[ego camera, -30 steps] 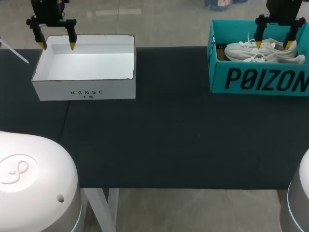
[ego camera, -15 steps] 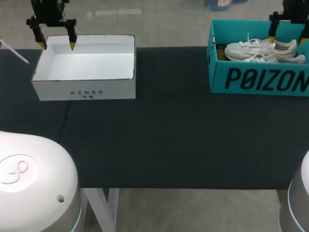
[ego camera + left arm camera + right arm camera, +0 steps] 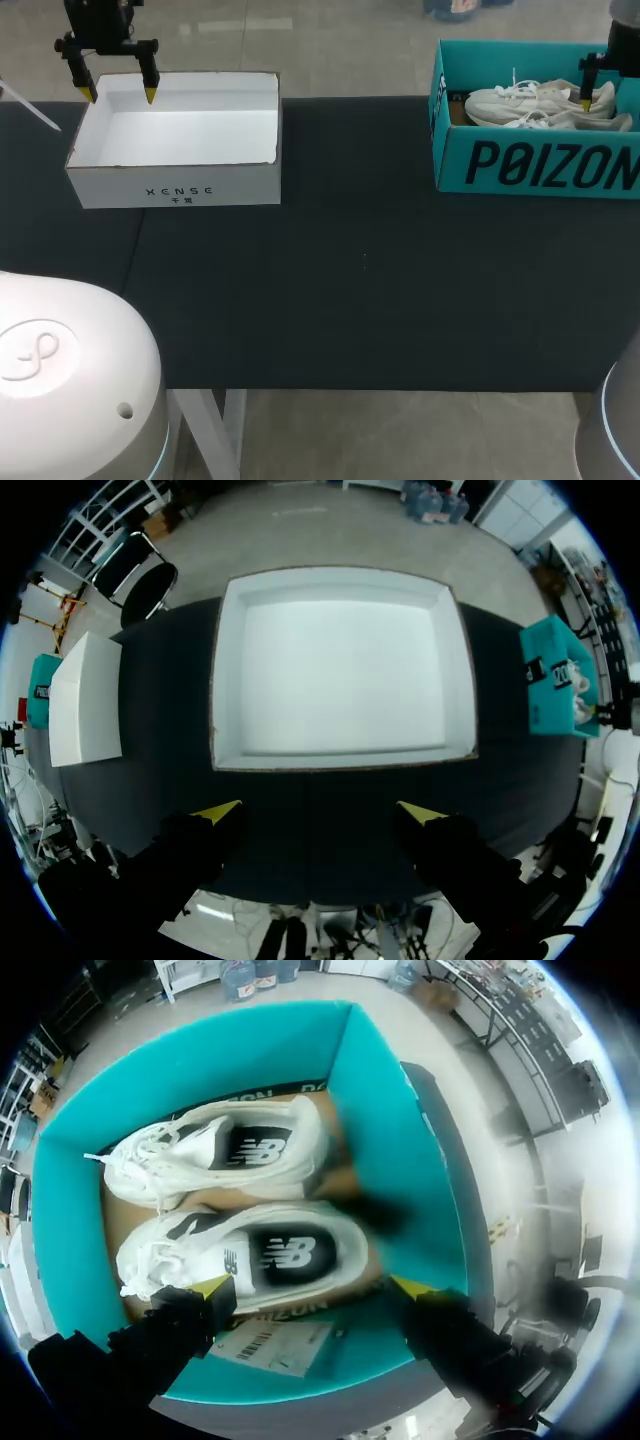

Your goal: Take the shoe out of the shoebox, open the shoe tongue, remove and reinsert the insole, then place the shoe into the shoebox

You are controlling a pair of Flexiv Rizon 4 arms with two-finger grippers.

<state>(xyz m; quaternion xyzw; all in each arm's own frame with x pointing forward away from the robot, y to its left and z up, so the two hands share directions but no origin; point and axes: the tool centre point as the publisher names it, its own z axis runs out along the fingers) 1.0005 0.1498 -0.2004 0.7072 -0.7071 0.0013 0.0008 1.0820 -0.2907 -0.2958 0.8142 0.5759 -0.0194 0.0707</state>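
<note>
A teal shoebox [image 3: 520, 165] stands open at the table's far right with two white sneakers lying side by side in it. My right gripper [image 3: 312, 1285] hangs open above the box, over the heel end of the nearer sneaker [image 3: 250, 1250]; the other sneaker [image 3: 220, 1155] lies beyond it. Neither shoe is touched. In the head view only one of its fingertips [image 3: 586, 101] shows, over the sneakers [image 3: 540, 100]. My left gripper [image 3: 119, 95] hangs open and empty over the far left.
An empty white box [image 3: 175, 185] sits under my left gripper [image 3: 320, 812], its inside [image 3: 340, 665] bare. A second white box stands beside it. Black cloth [image 3: 360, 280] covers the table between them and the shoebox.
My right gripper has slid to the right over the shoebox, so one finger has left the head view. The left arm has kept still.
</note>
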